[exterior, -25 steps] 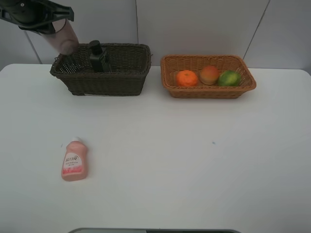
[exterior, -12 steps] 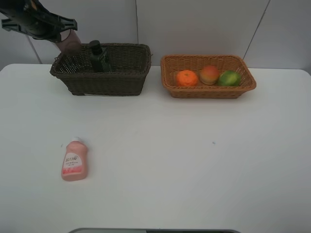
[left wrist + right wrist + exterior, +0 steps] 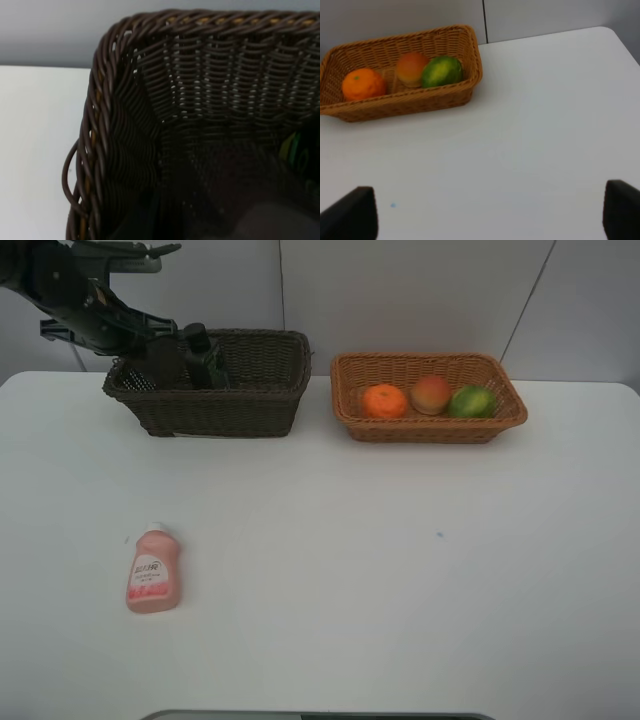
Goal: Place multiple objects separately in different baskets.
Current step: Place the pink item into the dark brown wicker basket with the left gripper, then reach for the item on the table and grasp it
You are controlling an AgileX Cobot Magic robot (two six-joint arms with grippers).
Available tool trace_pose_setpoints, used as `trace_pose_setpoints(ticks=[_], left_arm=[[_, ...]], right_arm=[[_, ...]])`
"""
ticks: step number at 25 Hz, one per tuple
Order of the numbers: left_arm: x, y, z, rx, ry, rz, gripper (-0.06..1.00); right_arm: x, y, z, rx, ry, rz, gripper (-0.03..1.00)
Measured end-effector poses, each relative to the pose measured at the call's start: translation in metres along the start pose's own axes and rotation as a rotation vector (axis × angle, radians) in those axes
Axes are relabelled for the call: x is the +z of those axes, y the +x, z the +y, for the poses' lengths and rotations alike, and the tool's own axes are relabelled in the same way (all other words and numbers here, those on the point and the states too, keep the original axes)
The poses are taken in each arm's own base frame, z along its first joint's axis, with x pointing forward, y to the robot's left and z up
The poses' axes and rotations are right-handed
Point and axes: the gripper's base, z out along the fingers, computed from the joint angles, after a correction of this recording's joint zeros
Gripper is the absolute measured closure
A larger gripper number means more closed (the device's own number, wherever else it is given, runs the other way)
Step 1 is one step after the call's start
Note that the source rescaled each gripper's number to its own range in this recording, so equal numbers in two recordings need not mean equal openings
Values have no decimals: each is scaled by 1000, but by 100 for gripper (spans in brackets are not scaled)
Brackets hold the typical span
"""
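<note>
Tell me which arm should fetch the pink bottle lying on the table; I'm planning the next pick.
Left, probably. The pink bottle lies on the left side of the table, below the dark basket where the left arm works; the right end effector faces the tan basket.

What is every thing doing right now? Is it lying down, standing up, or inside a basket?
Pink bottle: lying on the table, cap on, in no basket.
Dark bottle: upright in the dark basket.
Orange: in the tan basket.
Peach: in the tan basket.
Mango: in the tan basket.
Left pincer: hidden down in the dark basket, shut.
Right pincer: open, holding nothing.
</note>
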Motion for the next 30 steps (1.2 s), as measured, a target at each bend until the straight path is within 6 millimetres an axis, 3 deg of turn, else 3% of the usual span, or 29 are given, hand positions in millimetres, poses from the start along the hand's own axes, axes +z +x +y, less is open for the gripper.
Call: trace_pose_setpoints(ticks=[6, 9, 12, 16, 18, 24, 30], left_arm=[[2, 0, -1, 1, 6, -10, 94], [2, 0, -1, 1, 6, -10, 87], [2, 1, 0, 1, 0, 4, 62], [2, 3, 1, 1, -8, 22, 21], [2, 4, 1, 1, -13, 33, 11], [-3, 6, 3, -3, -36, 76, 7], [-45, -11, 8, -18, -63, 54, 7]], right_arm=[[0, 0, 0, 0, 0, 0, -3], [0, 0, 0, 0, 0, 0, -3], [0, 0, 0, 0, 0, 0, -3], [0, 0, 0, 0, 0, 0, -3], [0, 0, 0, 0, 0, 0, -3], [0, 0, 0, 0, 0, 0, -3], [0, 0, 0, 0, 0, 0, -3]])
